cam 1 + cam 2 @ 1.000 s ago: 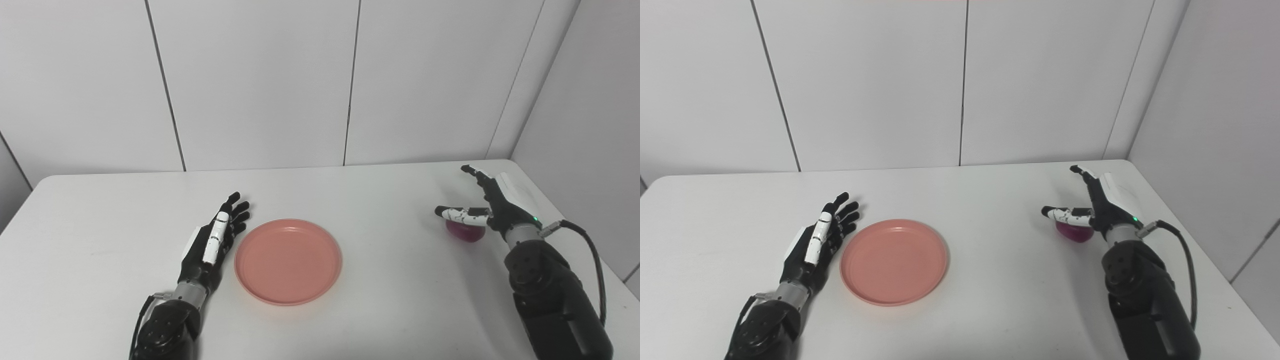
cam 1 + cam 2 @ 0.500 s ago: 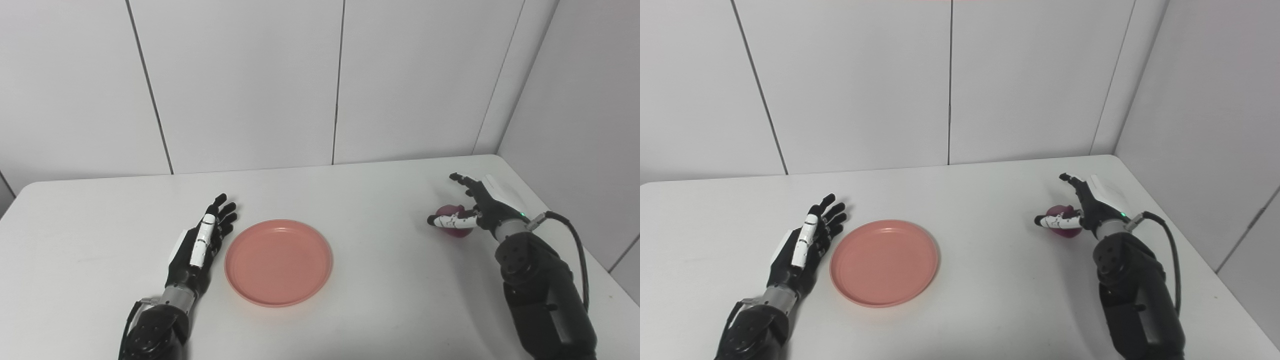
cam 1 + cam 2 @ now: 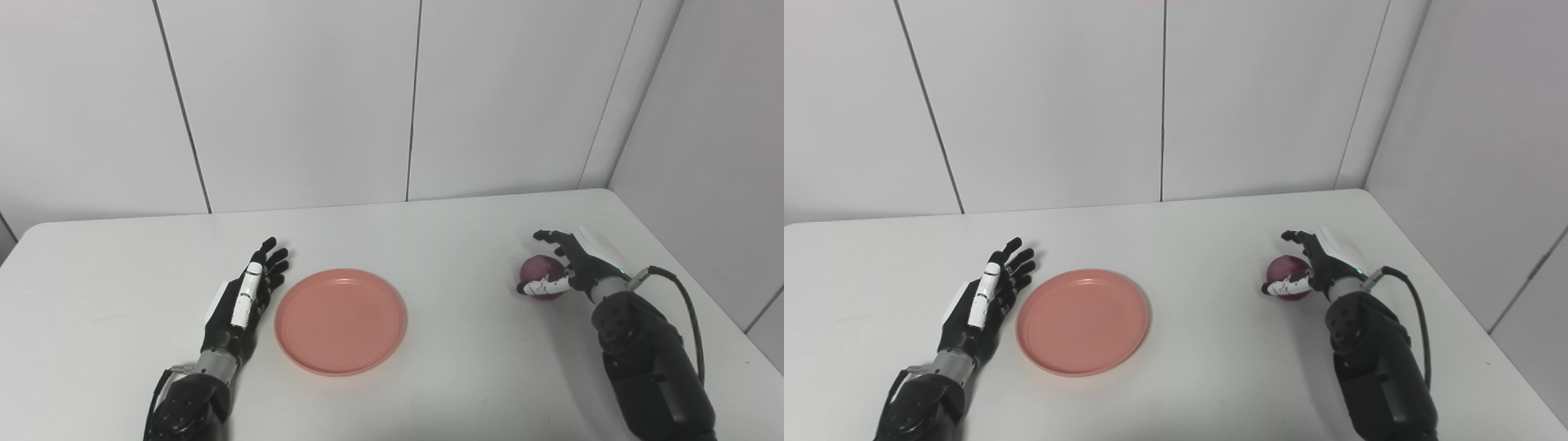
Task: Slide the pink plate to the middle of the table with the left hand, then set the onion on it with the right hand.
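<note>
Both fingers and thumb of the right hand (image 3: 566, 269) flank the onion (image 3: 539, 267).

Bare table (image 3: 465, 318) between pink plate (image 3: 340, 321) and onion (image 3: 541, 272); left hand (image 3: 242, 300) just beside plate's left rim.

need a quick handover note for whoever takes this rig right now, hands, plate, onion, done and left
Left hand: open, flat on the table just left of the pink plate, holding nothing.
Right hand: fingers spread around the onion from its right side, not clearly closed; the onion sits on the table at the right.
Done: the plate lies near the table's middle, empty.
Left: close on the onion, lift it, carry it left and set it on the plate.
</note>
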